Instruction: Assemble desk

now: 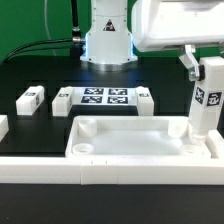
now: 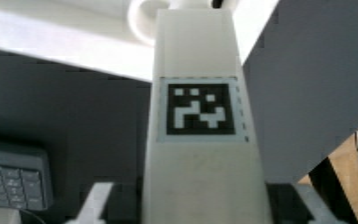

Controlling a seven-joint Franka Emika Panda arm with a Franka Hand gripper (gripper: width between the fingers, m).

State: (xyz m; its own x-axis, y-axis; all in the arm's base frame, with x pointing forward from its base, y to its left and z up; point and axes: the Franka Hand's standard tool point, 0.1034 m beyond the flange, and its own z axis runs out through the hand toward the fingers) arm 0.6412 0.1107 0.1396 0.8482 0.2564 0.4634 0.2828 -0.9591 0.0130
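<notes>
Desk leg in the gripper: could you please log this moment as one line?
gripper: shut on leg | leg: upright, foot at tabletop corner, exterior view's right | seated: cannot tell

- White arm base (image 1: 107,38): rounded, glossy shells, with a dark seam at the joint
- Bluish glow around its lower collar
- Boxy white hand housing (image 1: 178,25)
- Pale fingers (image 1: 188,62)
- Black cables (image 1: 45,45) behind the base

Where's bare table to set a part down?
Bare table between the left loose leg and the tabletop; another strip from the marker-side leg to the held leg. Crowded around the marker board.
</notes>
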